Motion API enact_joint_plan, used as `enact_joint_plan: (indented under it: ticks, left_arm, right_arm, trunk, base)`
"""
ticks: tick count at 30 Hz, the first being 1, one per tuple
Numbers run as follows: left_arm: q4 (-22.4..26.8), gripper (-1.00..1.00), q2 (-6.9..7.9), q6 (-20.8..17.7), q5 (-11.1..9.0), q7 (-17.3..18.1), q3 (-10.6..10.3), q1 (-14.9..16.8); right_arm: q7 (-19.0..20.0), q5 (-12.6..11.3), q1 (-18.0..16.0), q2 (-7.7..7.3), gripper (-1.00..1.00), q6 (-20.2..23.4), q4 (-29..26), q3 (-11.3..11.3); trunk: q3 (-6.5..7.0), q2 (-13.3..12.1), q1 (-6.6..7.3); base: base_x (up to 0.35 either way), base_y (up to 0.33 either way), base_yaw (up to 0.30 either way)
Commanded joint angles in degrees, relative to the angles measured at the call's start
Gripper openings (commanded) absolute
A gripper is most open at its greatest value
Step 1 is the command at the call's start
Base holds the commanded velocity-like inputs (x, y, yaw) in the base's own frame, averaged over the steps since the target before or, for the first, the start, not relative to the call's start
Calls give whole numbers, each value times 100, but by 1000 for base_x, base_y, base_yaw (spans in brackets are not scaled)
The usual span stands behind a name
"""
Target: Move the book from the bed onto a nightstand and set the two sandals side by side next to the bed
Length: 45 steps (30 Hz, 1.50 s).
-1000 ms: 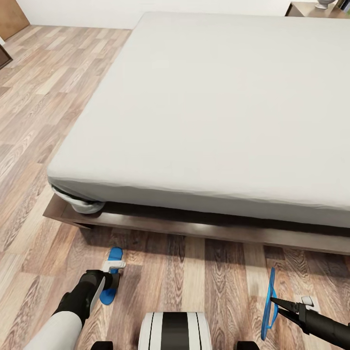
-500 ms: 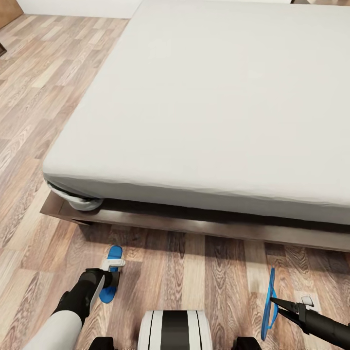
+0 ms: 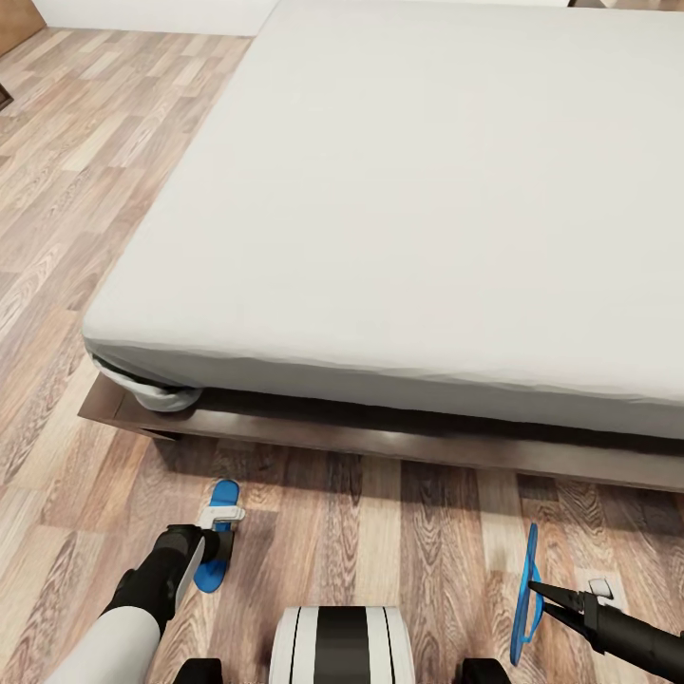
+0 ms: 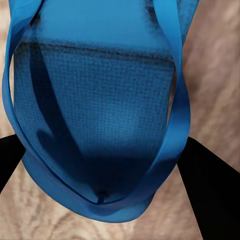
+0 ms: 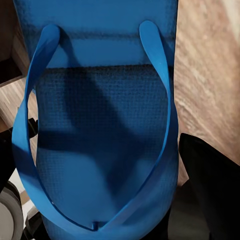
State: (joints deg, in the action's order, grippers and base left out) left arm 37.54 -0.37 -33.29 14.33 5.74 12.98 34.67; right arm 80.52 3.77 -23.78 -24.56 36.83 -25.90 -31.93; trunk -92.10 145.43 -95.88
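The large low bed (image 3: 427, 209), pale grey mattress on a dark wooden frame, lies ahead across the wood-plank floor (image 3: 399, 532). Each arm carries one flat blue sandal: the left claw (image 3: 220, 543) clamps one (image 3: 221, 498) lengthwise toward the bed; the right claw (image 3: 541, 598) clamps the other (image 3: 523, 594) on edge, well apart.

Home bedroom: large low bed (image 3: 427, 218) (pale mattress), wood-plank floor (image 3: 85, 180).
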Motion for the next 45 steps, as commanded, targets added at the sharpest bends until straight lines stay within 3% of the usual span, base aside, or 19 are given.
enact_joint_plan:
  ticks: [1, 11, 15, 40, 41, 45]
  left_arm:
    - [-106, -100, 2, 50, 70, 36, 12, -4]
    - [-102, -100, 2, 50, 79, 37, 3, -4]
    - [-105, -100, 2, 50, 79, 36, -4, -4]
    - [-97, -100, -2, 50, 94, 41, -20, -4]
    - [-97, 100, -4, 50, 95, 41, -21, -4]
    - [-97, 100, -7, 50, 96, 41, -23, -4]
  right_arm:
    - [25, 39, -4, 3, -100, 61, -3, -33]
    - [25, 42, -4, 3, -100, 61, 0, -33]
    - [25, 41, -4, 3, -100, 61, 0, -33]
    - [25, 43, -4, 3, -100, 61, 2, -33]
    - [25, 44, -4, 3, -100, 61, 0, -33]
    - [25, 41, -4, 3, -100, 61, 1, -33]
  trunk:
    - [-4, 1, -2]
    - [-4, 1, -2]
    - [84, -5, 8]
    - [84, -5, 8]
    - [84, -5, 8]
    - [84, -5, 8]
  base:
    - [0, 0, 0]
    - [0, 0, 0]
    - [0, 0, 0]
    - [0, 0, 0]
    - [0, 0, 0]
    - [0, 0, 0]
